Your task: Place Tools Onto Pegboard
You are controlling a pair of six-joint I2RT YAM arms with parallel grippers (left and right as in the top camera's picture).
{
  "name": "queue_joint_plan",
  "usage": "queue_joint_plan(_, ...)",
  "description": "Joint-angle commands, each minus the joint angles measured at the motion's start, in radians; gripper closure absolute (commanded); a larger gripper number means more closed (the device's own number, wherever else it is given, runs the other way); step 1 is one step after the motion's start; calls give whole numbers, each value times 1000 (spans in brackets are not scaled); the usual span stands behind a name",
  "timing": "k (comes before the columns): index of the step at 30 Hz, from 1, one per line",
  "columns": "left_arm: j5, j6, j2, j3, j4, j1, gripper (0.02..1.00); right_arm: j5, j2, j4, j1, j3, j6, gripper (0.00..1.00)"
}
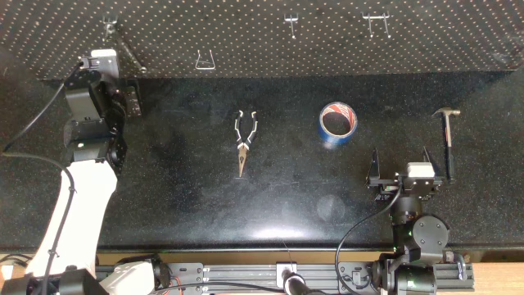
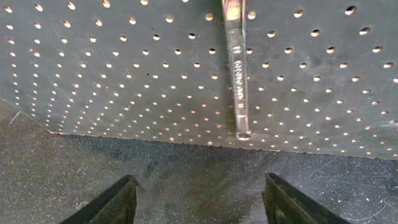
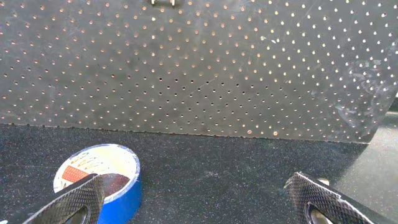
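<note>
3 tools lie on black tabletop (image 1: 180, 180): silver needle-nose pliers (image 1: 246, 141) centre, blue tape roll (image 1: 337, 124) at 2 o'clock, metal-headed hammer (image 1: 448, 135) at 3. At 11, steel wrench (image 2: 237, 74) hangs on dark perforated pegboard (image 1: 246, 33). Facing it, left gripper (image 2: 199, 180); near tape, right gripper (image 3: 196, 180). Both spread wide, empty, prob. ready to pick.

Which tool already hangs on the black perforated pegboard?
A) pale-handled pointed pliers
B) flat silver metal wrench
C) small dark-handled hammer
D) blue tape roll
B: the flat silver metal wrench hangs against the black perforated pegboard, while the hammer, pliers and tape roll lie on the dark tabletop.
</note>
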State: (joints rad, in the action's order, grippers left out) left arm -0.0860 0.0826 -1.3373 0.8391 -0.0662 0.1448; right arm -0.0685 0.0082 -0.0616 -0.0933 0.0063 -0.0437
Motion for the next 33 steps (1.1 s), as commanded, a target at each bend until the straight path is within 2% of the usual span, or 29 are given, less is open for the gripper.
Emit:
queue_joint_plan(1,-4,4,-6,26,3,-2,312,9,-7,-6,-2,-2,-11,25)
queue_joint_plan(2,3,4,-6,26,4,-2,286,9,-7,-6,-2,-2,-11,25)
queue_joint_plan(4,22,3,-6,27,4,-2,165,9,-7,-6,-2,-2,-11,25)
queue_joint_plan(8,64,3,-2,30,3,-2,42,9,-7,-6,-2,-2,-11,29)
queue_joint_plan(13,105,-11,30,31,-35,-2,23,9,-7,-6,-2,-2,-11,25)
queue_joint_plan(15,112,-78,62,31,-97,-3,23,9,-7,-6,-2,-2,-11,25)
queue_joint_plan(19,206,-95,152,31,-288,-23,25,9,-7,-6,-2,-2,-11,27)
queue_joint_plan(24,195,-95,254,31,-564,-207,23,9,-7,-6,-2,-2,-11,27)
queue_joint_plan(30,195,-310,202,47,-599,-419,23,9,-7,-6,-2,-2,-11,25)
queue_joint_plan(33,153,-337,37,192,-739,-512,23,9,-7,-6,-2,-2,-11,25)
